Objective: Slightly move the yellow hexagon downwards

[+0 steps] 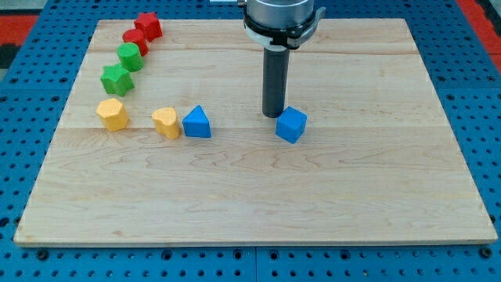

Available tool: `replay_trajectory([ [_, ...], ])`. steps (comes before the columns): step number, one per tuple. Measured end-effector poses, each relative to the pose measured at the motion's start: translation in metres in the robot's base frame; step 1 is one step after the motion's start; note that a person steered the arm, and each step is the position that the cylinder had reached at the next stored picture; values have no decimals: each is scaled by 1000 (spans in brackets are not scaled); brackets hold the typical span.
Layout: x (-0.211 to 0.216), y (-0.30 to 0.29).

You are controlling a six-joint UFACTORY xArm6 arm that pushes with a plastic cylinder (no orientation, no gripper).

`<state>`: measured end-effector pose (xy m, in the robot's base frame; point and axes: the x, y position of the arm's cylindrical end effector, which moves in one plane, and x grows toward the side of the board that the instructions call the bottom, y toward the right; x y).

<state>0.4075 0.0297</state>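
The yellow hexagon [113,114] lies at the view's left on the wooden board [258,196]. A yellow heart-shaped block [166,122] sits to its right, touching a blue triangle [197,122]. My tip [273,115] is near the board's middle, just left of and above a blue cube [290,124], almost touching it. The tip is far to the right of the yellow hexagon.
A green star [117,79], a green cylinder-like block [130,56], a red cylinder-like block [135,40] and a red star [148,26] form a curved line at the upper left. Blue perforated table surrounds the board.
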Motion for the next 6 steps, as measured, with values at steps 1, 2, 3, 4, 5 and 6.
replay_trajectory([
  [1, -7, 0],
  [2, -9, -18],
  [3, -26, -64],
  [4, -27, -120],
  [5, -26, -175],
  [6, -26, -226],
])
